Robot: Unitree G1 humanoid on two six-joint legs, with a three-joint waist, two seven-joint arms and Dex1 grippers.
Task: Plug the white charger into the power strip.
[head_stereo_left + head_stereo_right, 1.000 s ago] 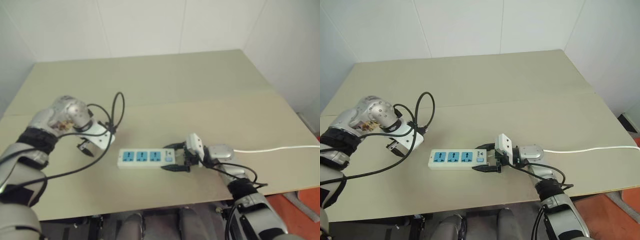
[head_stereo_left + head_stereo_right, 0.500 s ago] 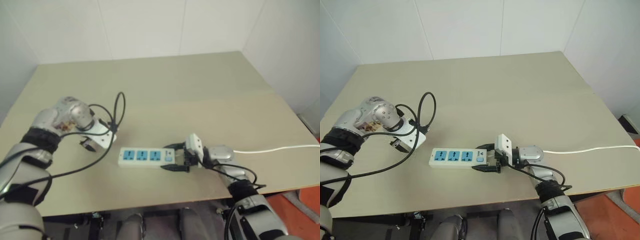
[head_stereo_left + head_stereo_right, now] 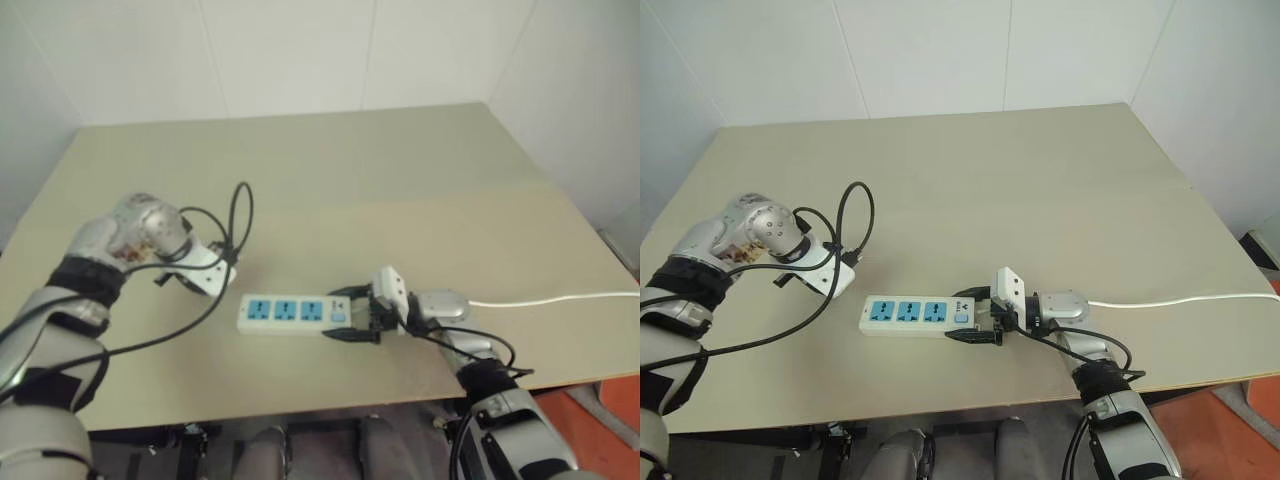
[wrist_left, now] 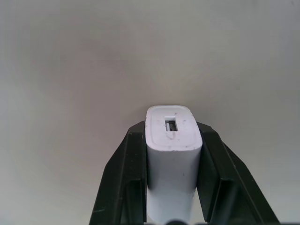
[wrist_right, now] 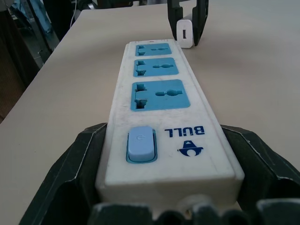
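Here, left end effector (image 4: 173, 154) clamped on the white charger (image 4: 172, 140), one black finger (image 4: 124, 178) on each side, port end facing out, down at the desk (image 3: 1040, 190). Just beyond the far end of the power strip (image 3: 918, 315), apart from it. Right end effector (image 3: 973, 316) spread wide around the strip's switch end, fingers flanking both long sides; white cord (image 3: 1185, 298) trailing off right.

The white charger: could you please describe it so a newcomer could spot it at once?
On the beige table, look just past the power strip's free end. There the left hand grips the white charger, a stubby rounded block with one small slot, far shorter than the strip.
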